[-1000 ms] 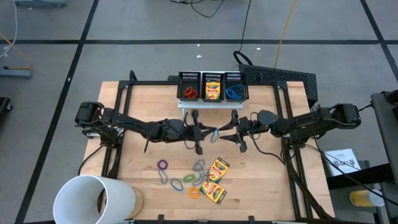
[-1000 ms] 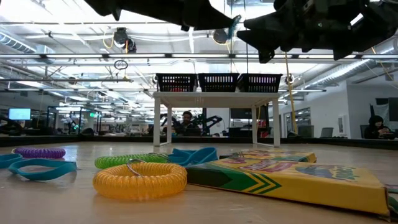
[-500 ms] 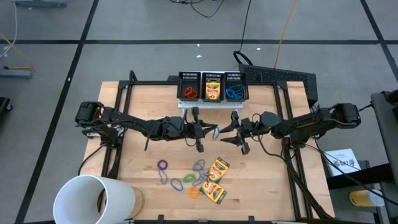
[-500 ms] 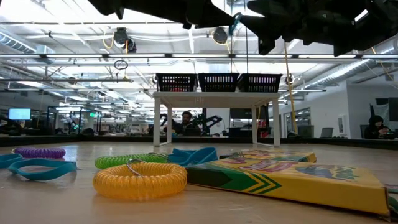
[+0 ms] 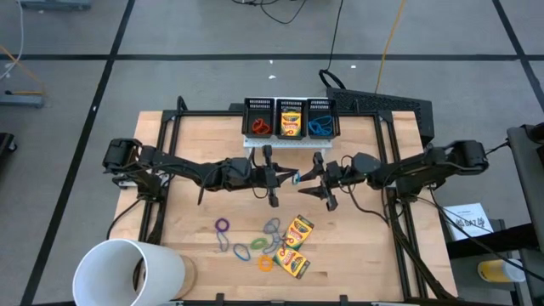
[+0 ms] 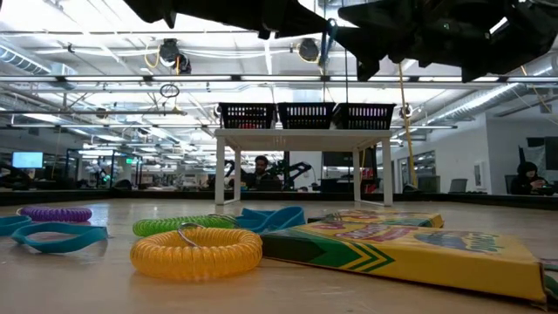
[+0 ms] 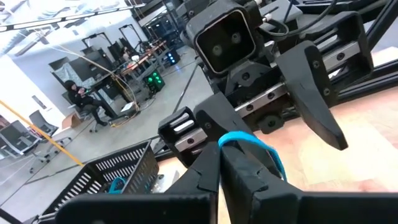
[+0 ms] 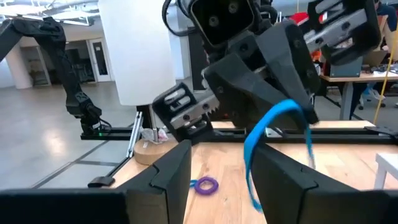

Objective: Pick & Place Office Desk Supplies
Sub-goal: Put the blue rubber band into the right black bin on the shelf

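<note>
A blue rubber band point(image 5: 296, 178) is held in the air over the middle of the table by my left gripper point(image 5: 288, 178), which is shut on it. My right gripper point(image 5: 316, 184) faces it from the table's right, open. In the right wrist view its fingers stand on either side of the blue band point(image 8: 273, 140); whether they touch it I cannot tell. Below, toward the near edge, two crayon boxes point(image 5: 297, 229) point(image 5: 291, 262) and several loose bands point(image 5: 241, 252) lie flat on the table. My left gripper point(image 7: 221, 160) pinches one spot of the blue band's loop point(image 7: 229, 139) between its two shut fingertips. The fingers lie level and point toward the table's right. The rest of the loop point(image 8: 252, 168) sticks out past the fingertips and droops slack, clear of the table.
Three black mesh bins point(image 5: 291, 119) stand on a white riser at the far edge, holding red bands, a crayon box and blue bands. A large white cup point(image 5: 127, 270) lies at the near left corner. Bare wood shows on the table's left and right sides.
My right gripper has tipped a little, and its fingertips have stayed about as far from my left gripper as before. The blue band stays in my left gripper and now shows in the gap between the two.
</note>
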{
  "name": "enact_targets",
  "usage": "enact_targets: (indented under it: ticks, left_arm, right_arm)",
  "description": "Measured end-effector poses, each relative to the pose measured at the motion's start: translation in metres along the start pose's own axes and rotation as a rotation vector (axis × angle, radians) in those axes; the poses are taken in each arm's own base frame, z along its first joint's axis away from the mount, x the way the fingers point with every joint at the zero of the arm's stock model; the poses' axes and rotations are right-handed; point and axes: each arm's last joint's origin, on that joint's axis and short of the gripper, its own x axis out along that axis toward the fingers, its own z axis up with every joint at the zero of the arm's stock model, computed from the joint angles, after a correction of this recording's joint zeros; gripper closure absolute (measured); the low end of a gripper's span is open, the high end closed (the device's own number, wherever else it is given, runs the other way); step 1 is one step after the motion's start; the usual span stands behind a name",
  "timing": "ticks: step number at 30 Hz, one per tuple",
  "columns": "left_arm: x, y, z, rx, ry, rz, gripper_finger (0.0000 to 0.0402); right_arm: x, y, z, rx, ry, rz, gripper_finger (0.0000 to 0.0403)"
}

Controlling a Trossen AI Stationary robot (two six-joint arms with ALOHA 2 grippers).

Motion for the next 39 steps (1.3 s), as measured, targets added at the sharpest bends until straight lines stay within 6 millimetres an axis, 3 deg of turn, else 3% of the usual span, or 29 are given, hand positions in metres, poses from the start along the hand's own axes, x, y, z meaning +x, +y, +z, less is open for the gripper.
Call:
enact_targets:
  ticks: [8, 19, 29, 32, 39]
  left_arm:
    - [-0.0001, -0.0002, 0.0001, -0.004, 0.0, -0.001, 0.039]
    - [-0.0001, -0.0005, -0.0003, -0.027, 0.004, -0.003, 0.0383]
    - [-0.0001, 0.0007, 0.0002, -0.087, 0.007, 0.027, 0.0389]
    - [-0.0001, 0.0005, -0.0002, -0.151, 0.01, 0.025, 0.0364]
    - [-0.0037, -0.0011, 0.0042, -0.286, 0.073, 0.053, 0.0242]
  right_arm:
    - [0.0012, -0.0002, 0.0011, -0.001, -0.003, 0.0, 0.0265]
    - [0.0011, 0.0001, 0.0036, -0.05, -0.029, 0.002, 0.0396]
    - [0.0011, -0.0009, 0.002, -0.052, -0.014, -0.023, 0.04]
    - [0.0011, -0.0011, 0.0007, -0.048, 0.0, -0.024, 0.0401]
    - [0.0011, -0.0014, -0.0011, -0.044, 0.019, -0.025, 0.0401]
